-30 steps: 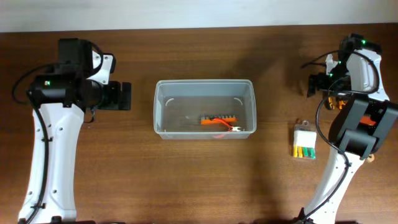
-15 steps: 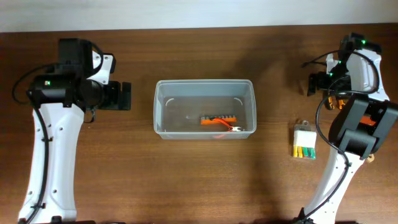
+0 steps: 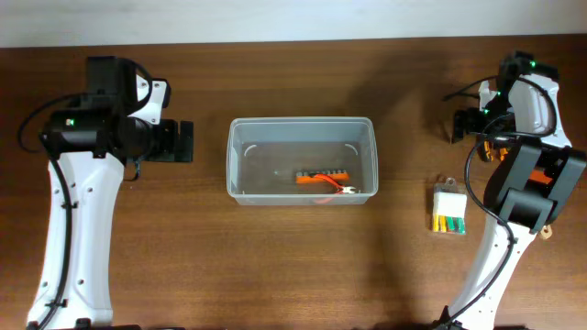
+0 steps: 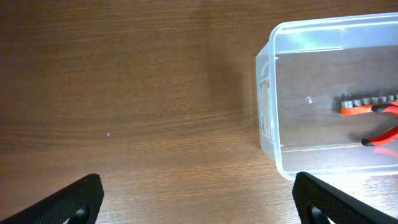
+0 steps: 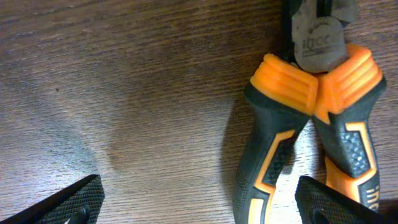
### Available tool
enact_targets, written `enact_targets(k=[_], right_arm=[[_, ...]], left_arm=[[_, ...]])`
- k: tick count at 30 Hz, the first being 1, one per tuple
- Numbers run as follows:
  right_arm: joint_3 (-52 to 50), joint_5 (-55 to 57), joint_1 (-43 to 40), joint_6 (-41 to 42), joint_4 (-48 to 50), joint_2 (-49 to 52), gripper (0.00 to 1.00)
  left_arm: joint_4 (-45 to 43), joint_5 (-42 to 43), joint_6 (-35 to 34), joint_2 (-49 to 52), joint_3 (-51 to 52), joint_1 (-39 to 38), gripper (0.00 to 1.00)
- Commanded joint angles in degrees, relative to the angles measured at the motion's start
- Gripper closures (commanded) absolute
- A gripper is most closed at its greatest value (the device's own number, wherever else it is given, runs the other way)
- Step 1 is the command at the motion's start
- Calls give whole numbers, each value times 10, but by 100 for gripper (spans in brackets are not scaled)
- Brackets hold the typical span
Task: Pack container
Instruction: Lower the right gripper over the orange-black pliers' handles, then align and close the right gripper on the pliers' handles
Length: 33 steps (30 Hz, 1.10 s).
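The container (image 3: 230, 161), a clear rectangular tub, stands mid-table and also shows in the left wrist view (image 4: 266, 93). An orange socket rail (image 3: 321, 175) and red-handled pliers (image 3: 341, 188) lie inside it. My left gripper (image 4: 202, 208) is open over bare wood just left of the tub, seen from above (image 3: 186, 142). My right gripper (image 5: 202, 208) is open at the far right (image 3: 456, 126), low over orange-and-black pliers (image 5: 292, 118) lying on the table. One pliers handle lies between its fingers, untouched.
A small clear case of yellow-green bits (image 3: 448, 209) lies on the table near the right arm's base. Both arm columns stand at the table's left and right sides.
The right wrist has shifted very slightly to the left. The left arm and the tub's contents have not moved.
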State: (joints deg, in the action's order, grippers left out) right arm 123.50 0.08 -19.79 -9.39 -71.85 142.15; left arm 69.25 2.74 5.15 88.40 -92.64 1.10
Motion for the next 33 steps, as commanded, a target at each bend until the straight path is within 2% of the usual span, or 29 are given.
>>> enact_targets(k=[1, 25, 33], right_arm=[[-2, -3, -1, -6, 1, 7, 1], [-2, -5, -1, 28, 0, 7, 0], [-2, -5, -2, 26, 11, 7, 7]], left_arm=[[0, -2, 1, 0, -10, 2, 1], [0, -2, 1, 0, -10, 2, 1], [0, -2, 1, 0, -10, 2, 1]])
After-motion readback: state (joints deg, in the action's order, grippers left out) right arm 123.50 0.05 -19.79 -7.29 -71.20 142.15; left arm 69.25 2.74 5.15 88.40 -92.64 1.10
